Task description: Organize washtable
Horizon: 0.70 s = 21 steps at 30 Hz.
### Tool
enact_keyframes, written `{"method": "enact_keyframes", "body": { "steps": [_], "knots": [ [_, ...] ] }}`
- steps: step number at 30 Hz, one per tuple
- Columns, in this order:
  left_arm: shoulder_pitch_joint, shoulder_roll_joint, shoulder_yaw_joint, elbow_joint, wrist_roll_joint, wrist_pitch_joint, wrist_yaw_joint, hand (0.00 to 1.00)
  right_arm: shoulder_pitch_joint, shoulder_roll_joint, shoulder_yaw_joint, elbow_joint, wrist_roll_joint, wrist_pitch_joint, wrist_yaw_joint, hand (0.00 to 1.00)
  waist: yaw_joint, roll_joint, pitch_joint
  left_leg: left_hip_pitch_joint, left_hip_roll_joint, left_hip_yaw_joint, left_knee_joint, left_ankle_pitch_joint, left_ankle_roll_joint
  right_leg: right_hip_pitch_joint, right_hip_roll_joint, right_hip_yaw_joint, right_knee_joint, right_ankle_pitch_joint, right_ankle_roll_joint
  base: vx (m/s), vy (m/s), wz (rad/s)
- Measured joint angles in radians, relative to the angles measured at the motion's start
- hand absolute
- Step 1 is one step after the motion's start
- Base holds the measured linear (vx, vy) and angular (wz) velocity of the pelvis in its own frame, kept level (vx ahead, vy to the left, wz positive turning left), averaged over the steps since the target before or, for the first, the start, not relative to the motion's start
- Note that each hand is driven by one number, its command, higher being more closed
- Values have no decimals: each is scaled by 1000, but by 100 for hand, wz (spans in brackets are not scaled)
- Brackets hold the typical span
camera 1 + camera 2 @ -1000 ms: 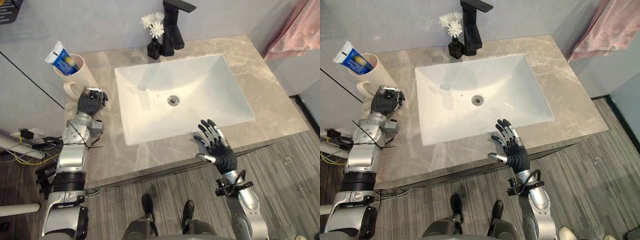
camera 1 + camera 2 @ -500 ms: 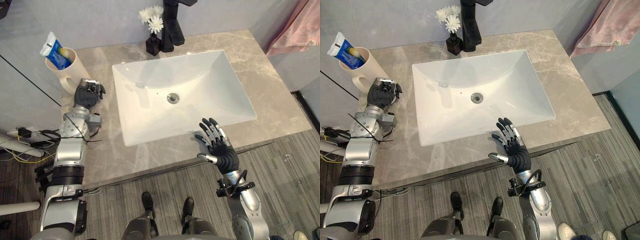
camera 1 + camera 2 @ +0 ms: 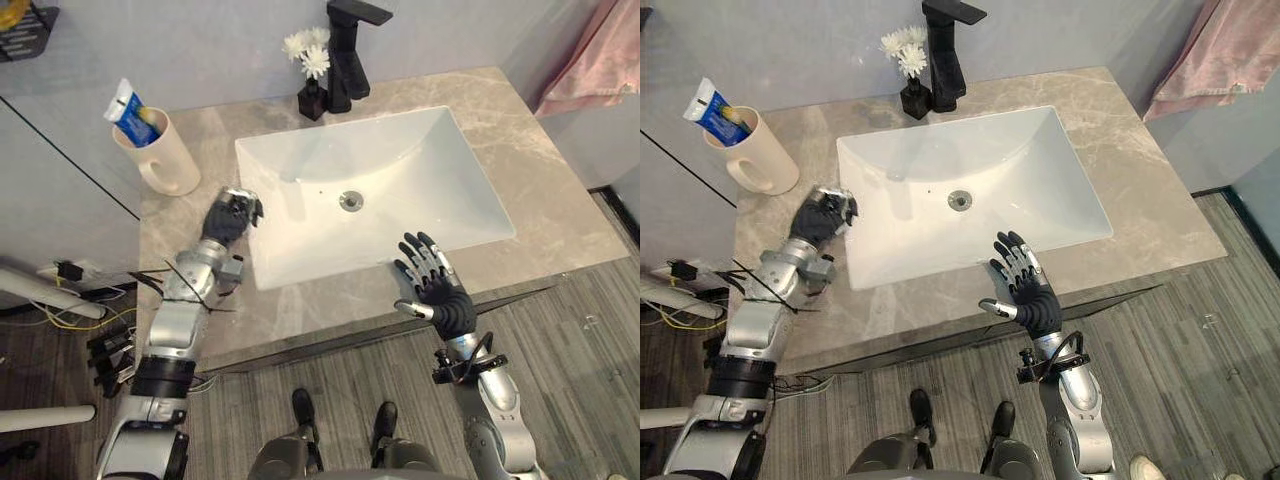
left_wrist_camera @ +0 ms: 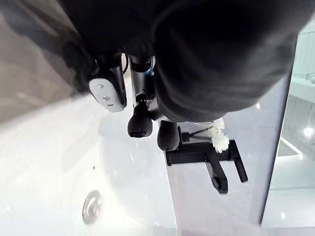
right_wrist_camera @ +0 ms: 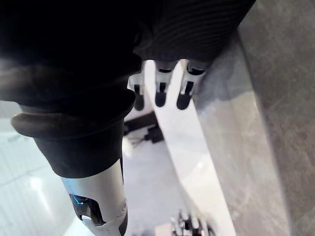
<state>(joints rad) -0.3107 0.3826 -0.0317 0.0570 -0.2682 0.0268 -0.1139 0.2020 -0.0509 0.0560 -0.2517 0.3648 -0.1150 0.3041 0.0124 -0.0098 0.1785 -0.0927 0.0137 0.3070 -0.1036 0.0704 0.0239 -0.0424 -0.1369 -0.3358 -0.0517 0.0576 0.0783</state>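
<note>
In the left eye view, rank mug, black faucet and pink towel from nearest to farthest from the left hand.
From the left hand:
1. Mug, at back left.
2. Black faucet, behind the sink.
3. Pink towel, far right.

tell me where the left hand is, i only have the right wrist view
Observer: The left hand is over the countertop by the left rim of the sink, fingers curled and holding nothing.
Operator: where's the mug then
Observer: The cream mug stands at the countertop's back left corner, apart from that hand, with a toothpaste tube sticking out of it.
Operator: anything off to the right
Observer: A pink cloth hangs past the countertop's back right corner.
</note>
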Motion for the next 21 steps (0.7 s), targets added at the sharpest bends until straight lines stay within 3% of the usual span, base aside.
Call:
{"method": "enact_keyframes", "body": {
  "steps": [5, 11, 21],
  "knots": [
    [131, -54, -47, -98, -76, -11, -43, 100, -13, -22, -9, 29, -1, 0, -1, 0, 2, 30, -15, 13, -4, -26, 0, 6, -6, 25, -3, -28, 3, -22, 4, -15, -4, 14],
    [211, -73, -34, -173, -165, -39, -44, 100, -13, -19, -26, 57, -1, 6, -13, 0, 4, 40, -36, 31, -2, -47, 0, 12, -5, 47, -4, -49, 17, -38, 0, 17, 1, 11],
    [516, -273, 175, -322, -239, -82, -12, 100, 72, 49, -254, 41, -2, 13, -70, 0, 8, 36, -74, 80, -14, -63, 5, 10, -5, 95, -20, -64, 30, -61, 19, 27, 15, 7]
  ]
}}
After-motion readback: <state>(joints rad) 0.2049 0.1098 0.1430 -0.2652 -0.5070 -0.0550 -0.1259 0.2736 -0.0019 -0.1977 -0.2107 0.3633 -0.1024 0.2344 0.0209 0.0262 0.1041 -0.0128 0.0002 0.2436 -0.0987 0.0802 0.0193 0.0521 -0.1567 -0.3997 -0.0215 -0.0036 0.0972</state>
